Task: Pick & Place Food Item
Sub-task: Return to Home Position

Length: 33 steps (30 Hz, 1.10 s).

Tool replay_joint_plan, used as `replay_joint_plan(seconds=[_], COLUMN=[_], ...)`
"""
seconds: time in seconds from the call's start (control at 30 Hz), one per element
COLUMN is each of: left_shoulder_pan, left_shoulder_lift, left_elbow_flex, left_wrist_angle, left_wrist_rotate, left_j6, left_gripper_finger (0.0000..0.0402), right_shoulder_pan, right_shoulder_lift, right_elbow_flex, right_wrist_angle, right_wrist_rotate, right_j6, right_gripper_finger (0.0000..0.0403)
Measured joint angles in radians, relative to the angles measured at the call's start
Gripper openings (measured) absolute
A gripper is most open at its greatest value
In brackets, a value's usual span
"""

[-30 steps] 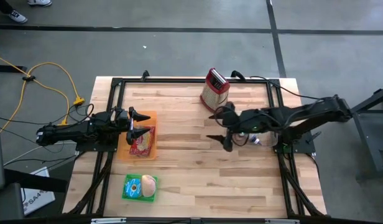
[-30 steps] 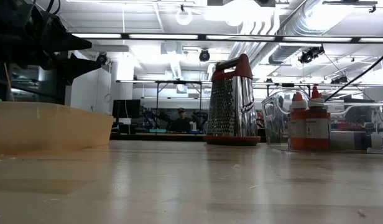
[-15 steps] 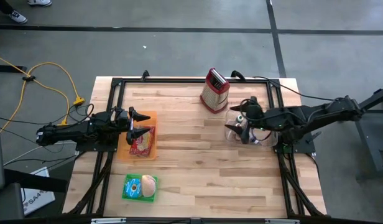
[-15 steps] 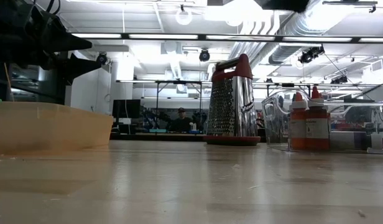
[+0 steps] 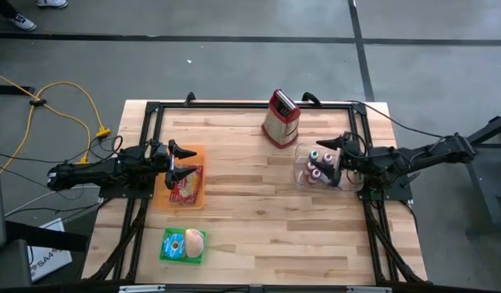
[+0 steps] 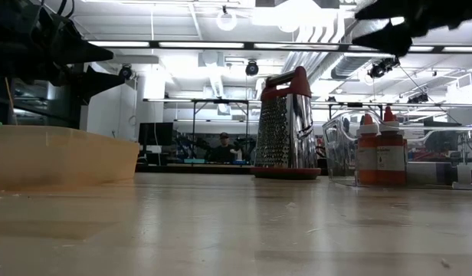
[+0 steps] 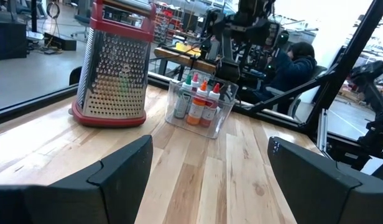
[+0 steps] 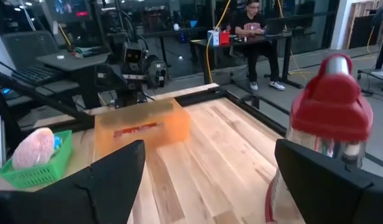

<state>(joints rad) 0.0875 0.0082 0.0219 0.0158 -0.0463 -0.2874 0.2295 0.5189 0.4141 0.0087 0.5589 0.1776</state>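
Donuts are lodged in the green basket; placing is judged done. The left gripper and right gripper are held wide and empty at the left and right counter edges.

Grater upright on worktop, clear bottle bin just beside; left tool fingers spread wide; person seated behind.

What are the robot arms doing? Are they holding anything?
Neither arm is holding anything right now. The left gripper hovers open over the orange bin, which has a red packet in it. The right gripper is open too, above the clear box of little bottles at the table's right side. The green basket near the front has donuts inside, and the grater stands upright at the far edge.
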Motion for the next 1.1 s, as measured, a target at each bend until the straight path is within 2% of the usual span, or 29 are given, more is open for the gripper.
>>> replay_joint_plan(seconds=[0.27, 0.73, 0.87, 1.1], left_shoulder_pan=[0.000, 0.000, 0.000, 0.000], left_shoulder_lift=[0.000, 0.000, 0.000, 0.000], left_elbow_flex=[0.000, 0.000, 0.000, 0.000], left_wrist_angle=[0.000, 0.000, 0.000, 0.000], left_wrist_rotate=[-0.003, -0.003, -0.003, -0.004], left_j6=[0.000, 0.000, 0.000, 0.000], left_gripper_finger=[0.0310, 0.0310, 0.0310, 0.0310], right_shoulder_pan=[0.000, 0.000, 0.000, 0.000], right_shoulder_lift=[-0.188, -0.454, -0.508, -0.510], right_elbow_flex=[-0.129, -0.261, -0.285, -0.314], right_wrist_angle=[0.027, 0.026, 0.030, 0.088], right_wrist_rotate=[-0.022, -0.164, -0.184, -0.273], right_j6=[0.003, 0.009, 0.013, 0.029], right_gripper_finger=[0.0348, 0.0348, 0.0348, 0.0348])
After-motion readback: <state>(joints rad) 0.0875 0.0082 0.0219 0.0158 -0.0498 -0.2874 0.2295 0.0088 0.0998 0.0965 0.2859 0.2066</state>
